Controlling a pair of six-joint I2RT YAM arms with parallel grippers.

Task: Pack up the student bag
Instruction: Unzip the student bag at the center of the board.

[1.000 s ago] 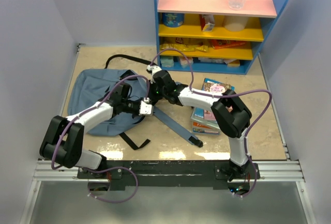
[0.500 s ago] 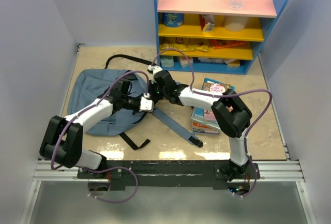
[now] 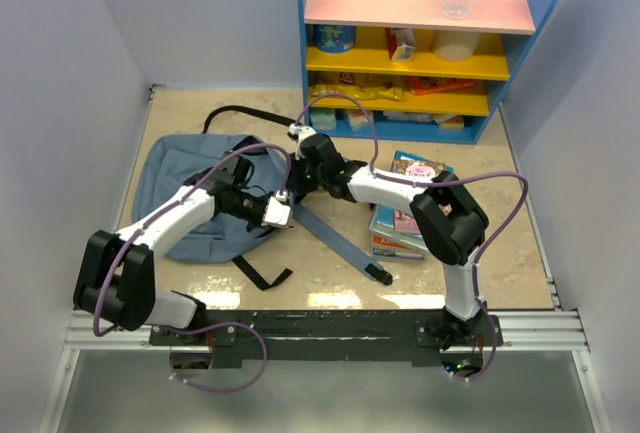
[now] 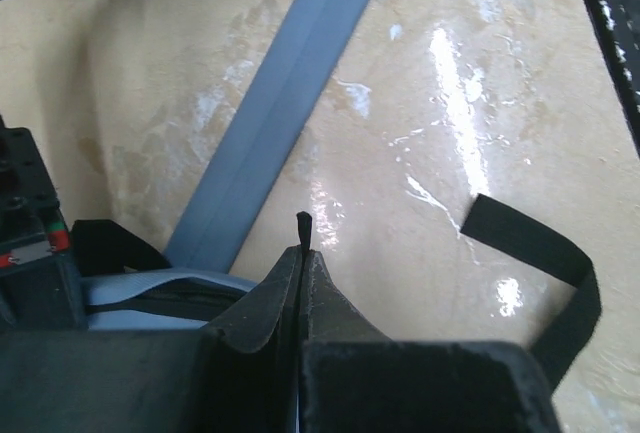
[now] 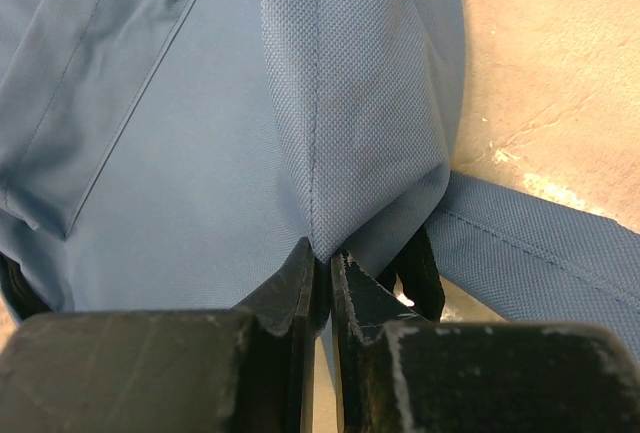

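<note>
The student bag (image 3: 185, 188), grey-blue and soft, lies flat on the left of the table. My left gripper (image 3: 283, 211) is at its right edge. In the left wrist view the left gripper (image 4: 302, 251) is shut on a thin black tab (image 4: 303, 225) that pokes out past the tips. A blue shoulder strap (image 4: 285, 118) runs over the table beyond it. My right gripper (image 3: 297, 175) meets the bag from the right. Seen from the right wrist, the right gripper (image 5: 325, 255) is shut on a raised fold of the bag's fabric (image 5: 340, 103).
Colourful books (image 3: 405, 205) are stacked to the right of the bag. A blue shelf unit (image 3: 420, 48) with bottles and packets stands at the back. A black webbing strap (image 4: 540, 253) loops on the table, and another black strap (image 3: 240, 113) curls behind the bag.
The right gripper has closed on the fabric fold. The left arm has shifted slightly left and toward the near edge, staying shut on the tab.
</note>
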